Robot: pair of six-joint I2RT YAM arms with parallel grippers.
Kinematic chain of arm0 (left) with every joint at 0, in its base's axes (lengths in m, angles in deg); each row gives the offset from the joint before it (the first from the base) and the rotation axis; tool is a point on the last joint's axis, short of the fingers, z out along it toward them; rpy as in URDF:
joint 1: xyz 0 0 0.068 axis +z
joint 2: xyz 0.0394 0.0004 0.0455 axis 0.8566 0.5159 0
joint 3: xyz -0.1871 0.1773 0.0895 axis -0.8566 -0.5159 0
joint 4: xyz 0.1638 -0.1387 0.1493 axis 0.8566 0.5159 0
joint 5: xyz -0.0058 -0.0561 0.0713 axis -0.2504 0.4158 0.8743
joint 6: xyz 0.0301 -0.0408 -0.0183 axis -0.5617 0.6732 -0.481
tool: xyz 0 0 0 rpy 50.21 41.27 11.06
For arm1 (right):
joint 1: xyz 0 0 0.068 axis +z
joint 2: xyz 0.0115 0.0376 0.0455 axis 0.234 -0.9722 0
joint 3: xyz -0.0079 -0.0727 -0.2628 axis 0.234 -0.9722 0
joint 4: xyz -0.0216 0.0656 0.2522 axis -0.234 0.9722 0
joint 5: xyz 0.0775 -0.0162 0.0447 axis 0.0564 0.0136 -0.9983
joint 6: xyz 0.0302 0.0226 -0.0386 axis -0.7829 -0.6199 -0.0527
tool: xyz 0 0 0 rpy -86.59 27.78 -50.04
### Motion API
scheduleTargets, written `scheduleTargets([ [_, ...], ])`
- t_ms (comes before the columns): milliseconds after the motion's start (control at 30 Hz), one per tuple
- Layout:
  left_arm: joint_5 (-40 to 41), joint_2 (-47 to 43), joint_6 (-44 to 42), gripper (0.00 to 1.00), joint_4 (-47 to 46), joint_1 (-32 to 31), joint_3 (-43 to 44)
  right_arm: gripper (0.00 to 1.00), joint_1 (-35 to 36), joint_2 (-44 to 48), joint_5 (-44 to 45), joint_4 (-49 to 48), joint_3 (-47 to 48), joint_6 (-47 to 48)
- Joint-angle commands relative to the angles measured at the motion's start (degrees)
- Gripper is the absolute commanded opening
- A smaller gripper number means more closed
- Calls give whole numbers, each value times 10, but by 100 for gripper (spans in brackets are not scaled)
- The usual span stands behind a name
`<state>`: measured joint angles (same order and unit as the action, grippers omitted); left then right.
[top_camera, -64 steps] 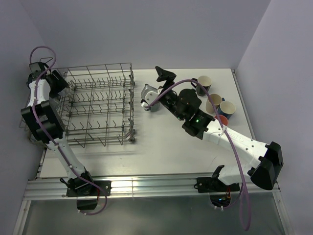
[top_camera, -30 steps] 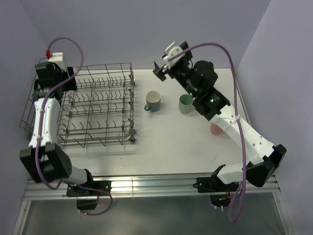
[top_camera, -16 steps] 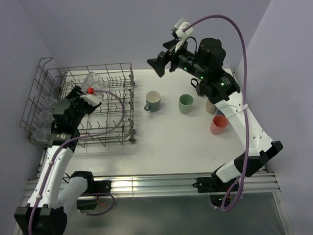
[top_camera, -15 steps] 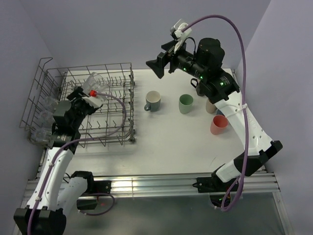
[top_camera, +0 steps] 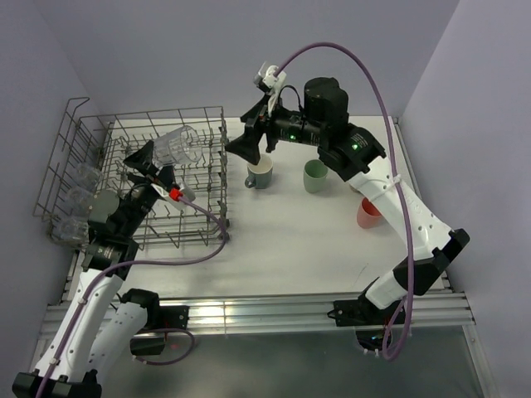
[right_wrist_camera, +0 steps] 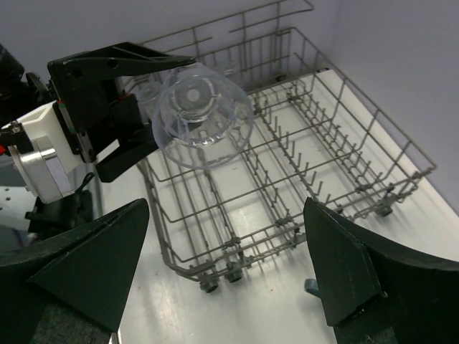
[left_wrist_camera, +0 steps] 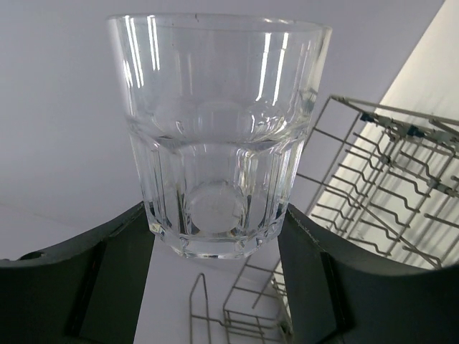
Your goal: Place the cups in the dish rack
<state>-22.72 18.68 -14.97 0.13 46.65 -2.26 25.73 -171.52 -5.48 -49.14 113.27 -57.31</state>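
While the left gripper clamps a clear ribbed glass tumbler tilted above the grey wire dish rack on the worktop's left side, the right gripper hangs near the rack's right side, fingers apart.

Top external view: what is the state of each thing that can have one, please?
Left gripper, shut on the glass tumbler.
Glass tumbler, held tilted above the dish rack.
Right gripper, open, holding nothing.
Dish rack, clear glasses in its left section.
Grey-blue mug, upright on the table.
Green mug, upright on the table.
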Motion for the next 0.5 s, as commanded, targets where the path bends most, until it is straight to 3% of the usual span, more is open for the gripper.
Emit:
scheduleTargets([
  [0, -32, -18, -34, 0, -53, -11, 4, 96, 22, -6, -33, -18, -7, -5],
  [467, -7, 9, -24, 0, -19, -50, 55, 93, 99, -73, -36, -32, 51, -17],
])
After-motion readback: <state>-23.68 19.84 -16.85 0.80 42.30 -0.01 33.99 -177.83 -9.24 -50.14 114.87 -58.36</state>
